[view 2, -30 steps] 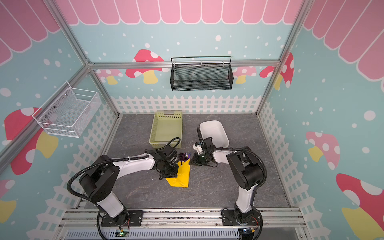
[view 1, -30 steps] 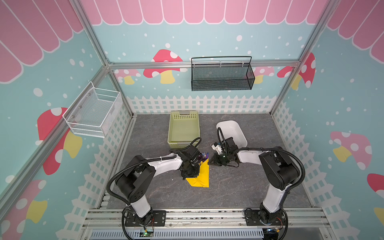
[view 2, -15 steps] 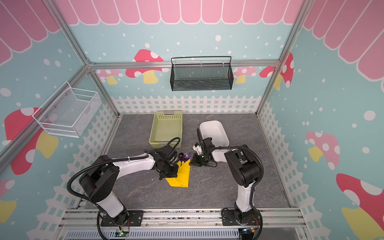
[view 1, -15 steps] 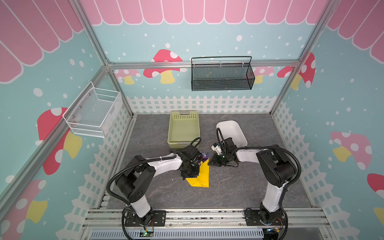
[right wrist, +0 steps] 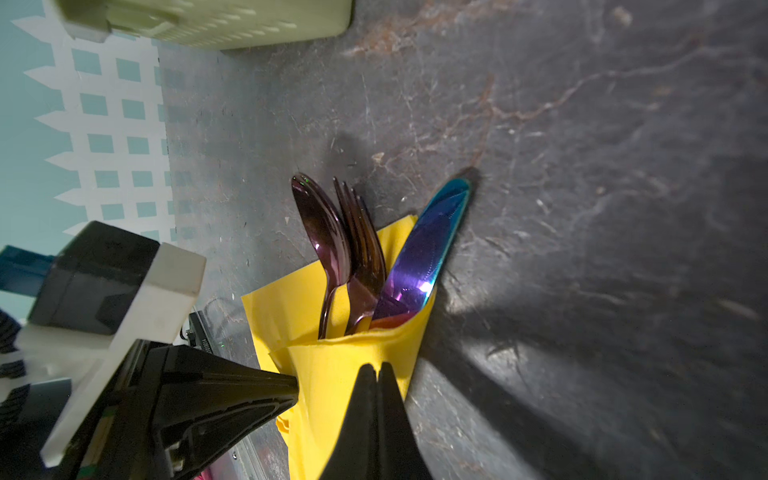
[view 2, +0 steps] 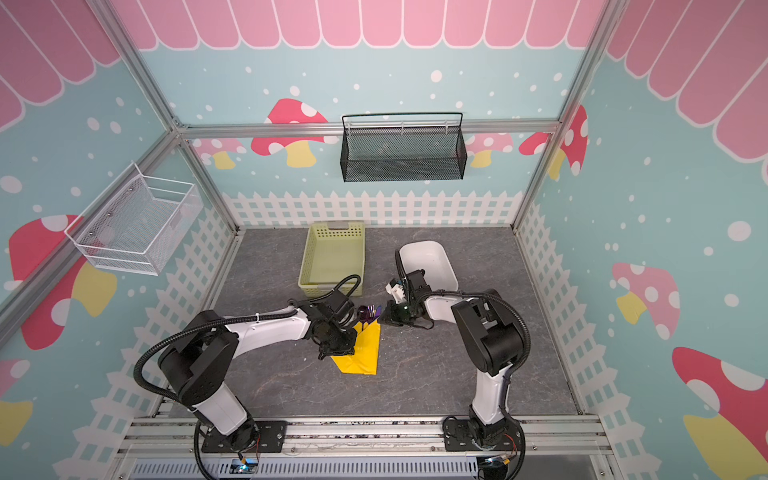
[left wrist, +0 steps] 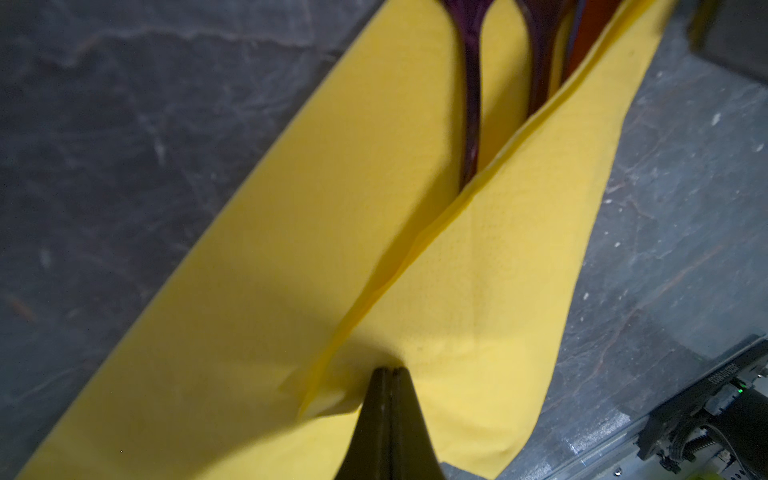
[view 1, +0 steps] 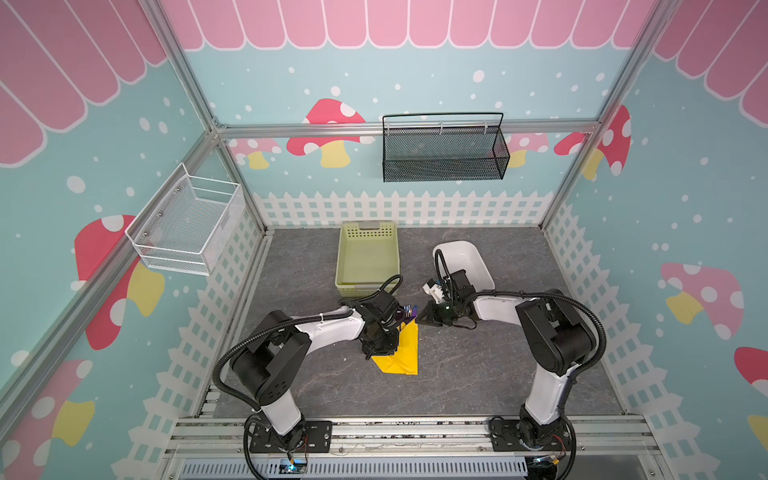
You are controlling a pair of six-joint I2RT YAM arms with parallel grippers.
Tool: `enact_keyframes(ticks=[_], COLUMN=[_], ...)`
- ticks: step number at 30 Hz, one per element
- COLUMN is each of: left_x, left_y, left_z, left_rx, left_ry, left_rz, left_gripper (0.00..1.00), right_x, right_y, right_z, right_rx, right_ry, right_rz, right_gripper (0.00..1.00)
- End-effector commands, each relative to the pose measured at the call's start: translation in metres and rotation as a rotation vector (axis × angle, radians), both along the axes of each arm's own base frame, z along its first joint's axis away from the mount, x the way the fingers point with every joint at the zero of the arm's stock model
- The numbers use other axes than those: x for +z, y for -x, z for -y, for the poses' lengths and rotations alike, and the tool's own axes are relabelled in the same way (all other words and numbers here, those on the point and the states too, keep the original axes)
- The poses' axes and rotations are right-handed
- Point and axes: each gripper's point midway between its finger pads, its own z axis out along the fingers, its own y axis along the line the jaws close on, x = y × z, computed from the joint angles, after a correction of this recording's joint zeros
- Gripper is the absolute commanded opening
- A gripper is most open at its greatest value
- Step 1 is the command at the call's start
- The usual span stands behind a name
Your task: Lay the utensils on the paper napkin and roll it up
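The yellow paper napkin (view 1: 403, 355) (view 2: 365, 355) lies mid-table, one side folded over the utensils. The spoon (right wrist: 320, 232), fork (right wrist: 361, 245) and iridescent blue-purple knife (right wrist: 424, 253) poke out of its far end (view 1: 409, 311) (view 2: 371, 311). Their thin handles (left wrist: 471, 104) run under the flap. My left gripper (view 1: 395, 343) (view 2: 351, 343) (left wrist: 390, 370) is shut, its tip pressed on the flap of the napkin (left wrist: 291, 270). My right gripper (view 1: 419, 319) (view 2: 381, 318) (right wrist: 377, 365) is shut too, tip down on the napkin (right wrist: 332, 374) just below the utensil heads. The left fingers (right wrist: 249, 390) sit close beside it.
A pale green basket (view 1: 345, 266) (right wrist: 208, 20) stands behind the napkin, and a white tub (view 1: 486, 270) is at the back right. A black mesh basket (view 1: 442, 153) hangs on the rear wall. A white wire basket (view 1: 187, 224) hangs on the left wall.
The right arm has edged slightly toward the back. The left arm and the napkin look unchanged.
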Motion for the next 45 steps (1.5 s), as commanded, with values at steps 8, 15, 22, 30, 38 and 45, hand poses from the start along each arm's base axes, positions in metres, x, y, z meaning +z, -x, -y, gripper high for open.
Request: enact_keyframes(ticks=[8, 15, 22, 30, 38, 45], left_x=[-0.013, -0.013, -0.013, -0.013, -0.01, -0.01], left_y=[0.013, 0.012, 0.012, 0.012, 0.01, 0.011], left_z=[-0.023, -0.023, -0.022, -0.024, -0.025, -0.025], left_rx=[0.005, 0.006, 0.005, 0.006, 0.012, 0.024], left_ry=[-0.093, -0.092, -0.091, -0.095, -0.098, -0.087], left_rz=[-0.04, -0.038, -0.038, -0.039, -0.021, -0.019], left_gripper=[0.0, 0.0, 0.0, 0.0, 0.0, 0.0], right_x=[-0.038, 0.002, 0.002, -0.028, 0.021, 0.028], right_y=[0.004, -0.011, -0.021, -0.014, -0.018, 0.014], right_z=[0.019, 0.007, -0.001, 0.012, 0.008, -0.022], right_rx=[-0.026, -0.012, 0.001, -0.022, -0.047, 0.015], right_ry=[0.1, 0.028, -0.003, 0.088, 0.074, 0.08], right_rz=[-0.07, 0.014, 0.023, -0.041, 0.04, 0.011], right_gripper=[0.0, 0.0, 0.0, 0.0, 0.0, 0.0])
